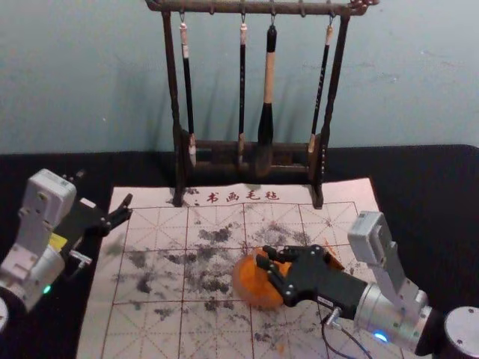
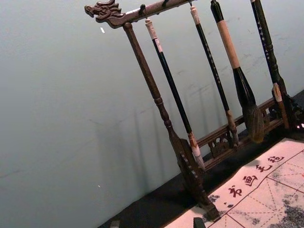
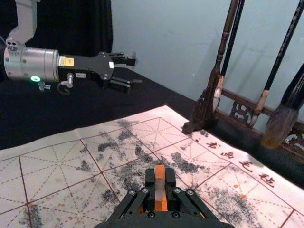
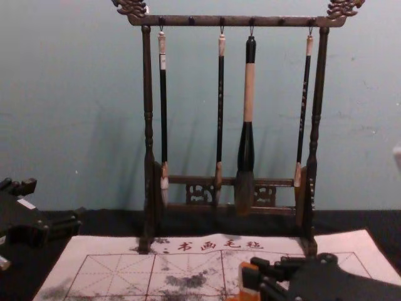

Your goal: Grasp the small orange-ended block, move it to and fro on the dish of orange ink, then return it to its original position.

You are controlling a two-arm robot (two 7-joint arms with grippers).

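Nearest to Lens, Saw Black Metal Right Gripper (image 3: pixel 160 175) Shut Around Small Orange-Ended Block with Pale Middle (image 3: pixel 159 191)

Found the block at the shallow, round dish of orange ink (image 1: pixel 237 283), pinched from both sides with no visible gap. Judged this hold as meant for rubbing, with one orange end left free for the ink. Saw below a cream, grid-printed mat (image 1: pixel 161 329), probably spread to catch drops. Noticed long-handled brushes (image 4: pixel 249 94) hung with bristles downward from the dark carved wooden rack (image 4: pixel 148 94), likely to protect the tips. Saw the black left gripper (image 3: pixel 134 72) beside the mat's left edge, with fingers apart around nothing, presumably parked for giving working room.

Could not make out the block's lower end, nor confirm its contact with the ink. In the head view, found the dish partly covered by the right gripper, and could not identify the orange-brown shape (image 1: pixel 334 259) beyond.
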